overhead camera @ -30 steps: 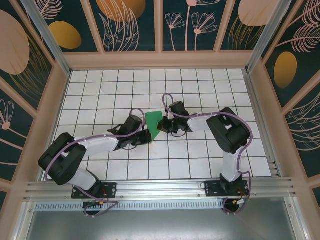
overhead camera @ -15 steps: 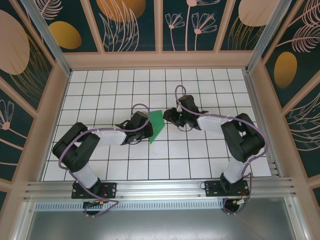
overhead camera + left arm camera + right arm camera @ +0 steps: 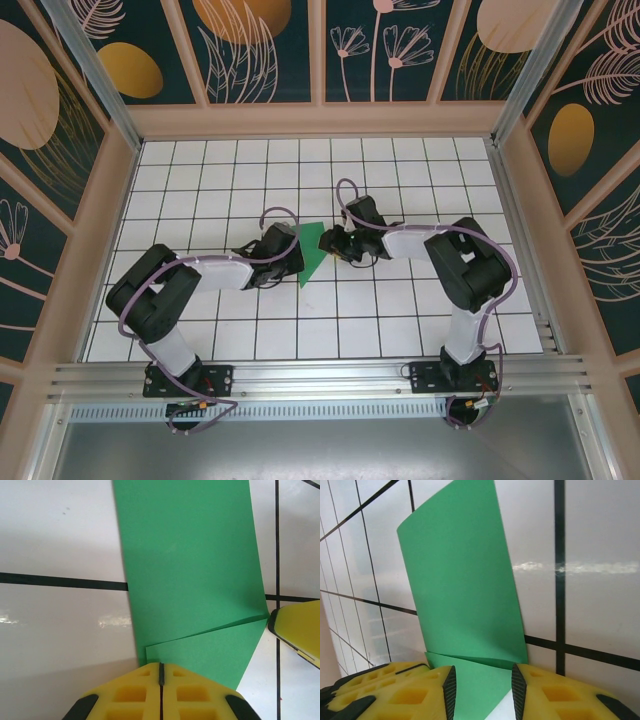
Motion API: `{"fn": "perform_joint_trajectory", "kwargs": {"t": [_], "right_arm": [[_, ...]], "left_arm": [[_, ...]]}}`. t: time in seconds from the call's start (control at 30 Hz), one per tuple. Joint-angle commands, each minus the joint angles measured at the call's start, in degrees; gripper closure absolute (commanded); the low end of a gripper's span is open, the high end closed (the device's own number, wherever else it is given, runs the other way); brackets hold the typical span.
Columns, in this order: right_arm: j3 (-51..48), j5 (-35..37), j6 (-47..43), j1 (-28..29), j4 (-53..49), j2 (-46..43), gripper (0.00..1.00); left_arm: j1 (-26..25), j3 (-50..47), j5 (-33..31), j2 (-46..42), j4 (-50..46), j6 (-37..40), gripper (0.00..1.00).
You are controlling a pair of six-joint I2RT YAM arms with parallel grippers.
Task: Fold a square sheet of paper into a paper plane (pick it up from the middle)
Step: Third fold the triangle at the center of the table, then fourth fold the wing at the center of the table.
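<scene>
Top external view: a white gridded surface (image 3: 400, 320) enclosed by dark floral wall panels (image 3: 260, 50). From the left, the left arm (image 3: 200, 272) reaches toward the centre. Its left pincer (image 3: 290, 262) sits at the left edge of the square sheet of paper (image 3: 313, 252), a narrow, creased, bright-green shape lying on the surface near the middle of the grid. The right pincer (image 3: 335, 243) meets the sheet's right edge, and the right arm (image 3: 450, 260) bends back to its base at the near right.

Left wrist view: the sheet (image 3: 190, 570) runs from the top of the frame down to the left pincer (image 3: 161, 666). The pincer's yellow fingers are pressed together, with only a thin seam between them. Their tips sit at the sheet's near edge, over a lower flap set off by an oblique crease. Whether any paper is nipped in the seam cannot be told. At the right, one yellow finger (image 3: 297, 630) of the right pincer touches the sheet's corner where the crease ends.

Right wrist view: the sheet (image 3: 465, 580) extends away from the right pincer (image 3: 482, 680), and its far edge is bowed. The fingers stand spread, with a clear gap between them. The sheet's near flap and a wedge of white surface show in that gap, and the pads are not clamped on the paper.
</scene>
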Motion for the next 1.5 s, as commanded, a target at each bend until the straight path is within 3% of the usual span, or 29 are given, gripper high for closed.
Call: {"fn": "perform_joint_trajectory", "kwargs": {"t": [0.0, 0.2, 0.53, 0.83, 0.93, 1.13, 1.47], "right_arm": [[1.43, 2.33, -0.24, -0.15, -2.52, 0.31, 0.61], [0.28, 3.05, 0.7, -0.58, -2.0, -0.33, 0.58], [0.58, -6.31, -0.32, 0.7, 3.52, 0.82, 0.64], [-0.18, -9.43, 0.56, 0.61, 6.92, 1.86, 0.86], [-0.52, -7.03, 0.74, 0.43, 6.31, -0.09, 0.93], [-2.2, 3.0, 2.41, 0.13, 2.82, -8.35, 0.98], [-5.58, 15.0, 16.91, 1.72, -2.39, -13.86, 0.98]], "left_arm": [[-0.29, -0.47, -1.63, -1.5, -1.0, -0.76, 0.91], [-0.27, -0.29, -2.06, -1.3, -1.4, -0.73, 0.9], [-0.28, -0.15, -2.75, -2.16, -2.2, -0.51, 0.89], [-0.29, -0.51, -4.84, -6.83, -4.98, 0.7, 0.84], [-0.29, -0.91, -5.81, -9.04, -5.67, 1.4, 0.78], [-0.23, -2.78, -6.03, -13.74, -3.07, 4.49, 0.57], [-0.29, -7.22, 5.36, -14.71, 11.44, 15.9, 0.34]]}}
